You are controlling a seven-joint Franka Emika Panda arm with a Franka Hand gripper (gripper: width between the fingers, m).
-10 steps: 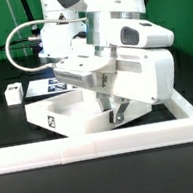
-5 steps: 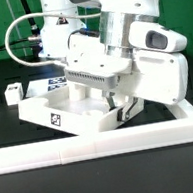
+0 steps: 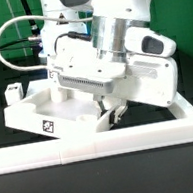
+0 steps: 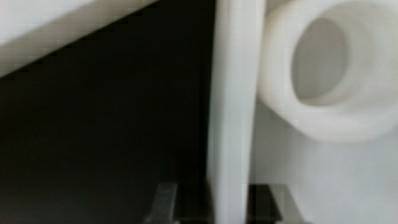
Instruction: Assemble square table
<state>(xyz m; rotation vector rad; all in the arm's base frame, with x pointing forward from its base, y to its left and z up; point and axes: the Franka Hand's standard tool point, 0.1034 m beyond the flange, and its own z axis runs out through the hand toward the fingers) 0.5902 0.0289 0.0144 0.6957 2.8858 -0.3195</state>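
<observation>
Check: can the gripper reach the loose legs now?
Probably not yet: the gripper is shut on the tabletop by its rim. The legs lie uncovered at the exterior view's left.

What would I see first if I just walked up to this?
A big white robot arm fills the middle, its gripper pinching the rim of the square white tabletop. Two little white legs sit on the black worktop at the exterior view's left.

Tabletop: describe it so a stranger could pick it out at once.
Find the big white robot arm over the black table. Beneath it, behind the long border bar, lies the tabletop, its rim pinched by the gripper. It alone is a wide square tray with raised walls; the legs nearby are small blocks.
</observation>
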